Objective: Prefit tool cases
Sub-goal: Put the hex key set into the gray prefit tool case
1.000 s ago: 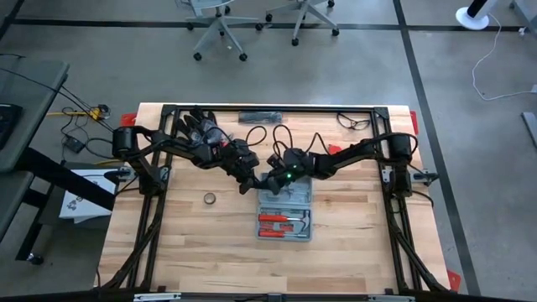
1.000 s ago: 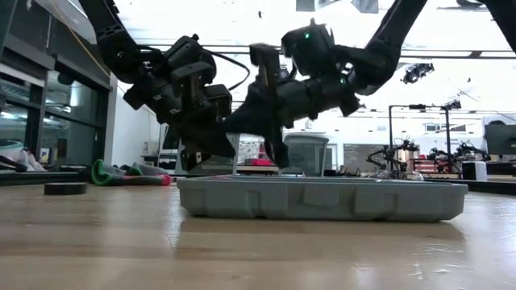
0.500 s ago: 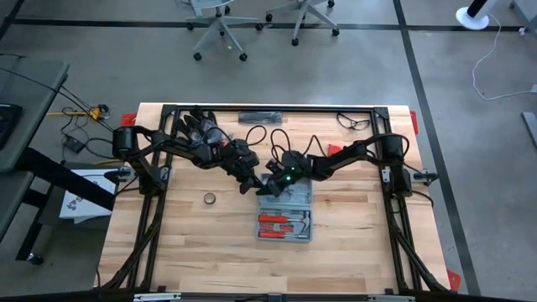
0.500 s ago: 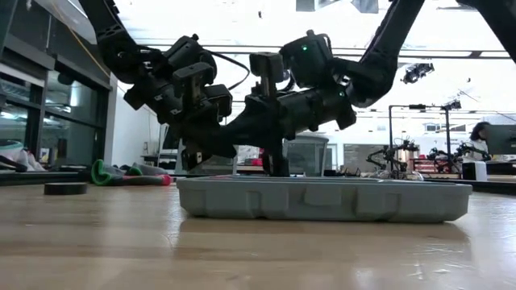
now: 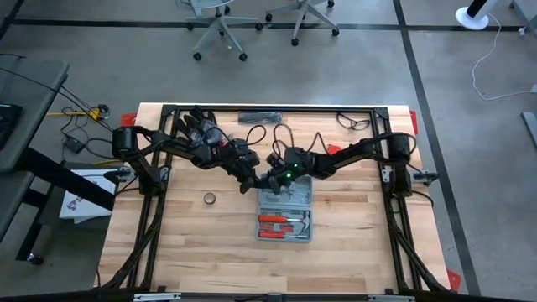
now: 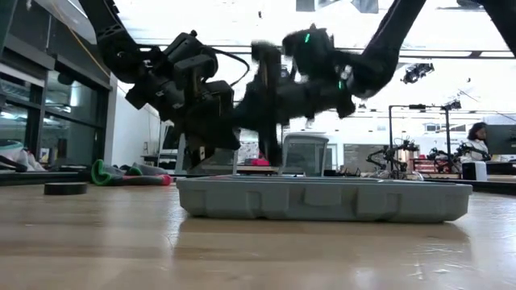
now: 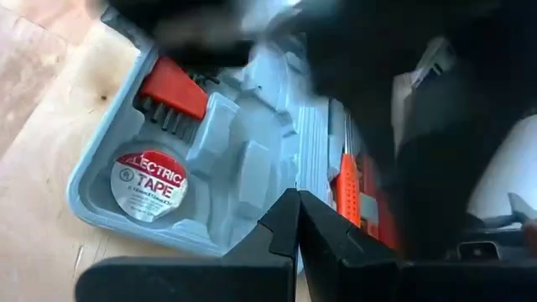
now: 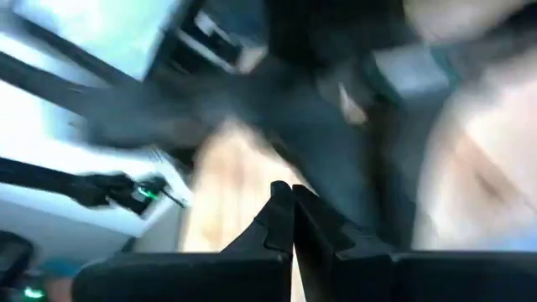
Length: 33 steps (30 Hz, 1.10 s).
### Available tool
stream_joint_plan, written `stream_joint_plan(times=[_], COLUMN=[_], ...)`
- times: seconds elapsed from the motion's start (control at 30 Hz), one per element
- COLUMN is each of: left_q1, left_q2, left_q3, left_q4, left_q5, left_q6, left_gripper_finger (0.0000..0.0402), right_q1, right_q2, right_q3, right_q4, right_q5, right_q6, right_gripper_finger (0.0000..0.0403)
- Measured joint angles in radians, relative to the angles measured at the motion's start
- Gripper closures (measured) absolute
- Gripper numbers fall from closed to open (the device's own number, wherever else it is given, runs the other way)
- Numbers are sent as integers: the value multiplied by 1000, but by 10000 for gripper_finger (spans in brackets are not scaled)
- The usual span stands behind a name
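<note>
The tool case [image 5: 284, 210] lies open and flat on the table's middle. Its far half [image 5: 289, 191] is grey, and its near half [image 5: 284, 225] holds red tools. In the low view the tool case [image 6: 322, 199] rests on its outer shell. The left wrist view looks into the tool case [image 7: 210, 151], where a tape roll [image 7: 149, 184] and a red holder [image 7: 172, 91] lie in recesses. My left gripper [image 5: 249, 183] is shut and hovers just left of the far half's corner. My right gripper [image 5: 267, 178] is also shut and hangs close beside it, above that corner.
A small dark ring [image 5: 209, 199] lies on the table left of the case. Dark gloves [image 5: 197, 127] are at the far left, under the left arm. A dark tool [image 5: 260, 116] and a cable [image 5: 354, 122] lie along the far edge. A person [image 6: 476, 143] stands in the room behind.
My right gripper dipped a little toward the case's far left corner, then came back up to about where it was. It stayed shut throughout.
</note>
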Motion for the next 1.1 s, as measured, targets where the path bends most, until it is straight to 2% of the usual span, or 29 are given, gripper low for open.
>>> stream_joint_plan(times=[0.17,0.4,0.53,0.63,0.7,0.9,1.03,1.1], left_q1=[4,6,8,7,9,10,10,11], left_q2=[-5,-10,-8,-10,-10,-10,-10,-10], left_q3=[1,1,-1,-1,-1,0,0,1], left_q4=[-2,0,-16,-6,-6,1,0,-3], left_q5=[-1,5,-4,1,3,6,8,7], left_q6=[1,-7,-9,-7,-7,-8,-7,-7], left_gripper_finger=[402,402,402,402,402,402,402,401], right_q1=[-15,-18,-3,-7,-8,4,14,11], right_q2=[75,4,36,70,67,-9,19,36], right_q3=[3,1,0,3,2,-2,-1,2], right_q4=[25,51,-69,-50,-26,-35,-141,-153], right_q5=[-112,-55,-17,-101,-120,-59,-33,-66], right_q6=[54,25,-8,4,26,0,-56,-53], right_gripper_finger=[403,403,403,403,403,403,403,403])
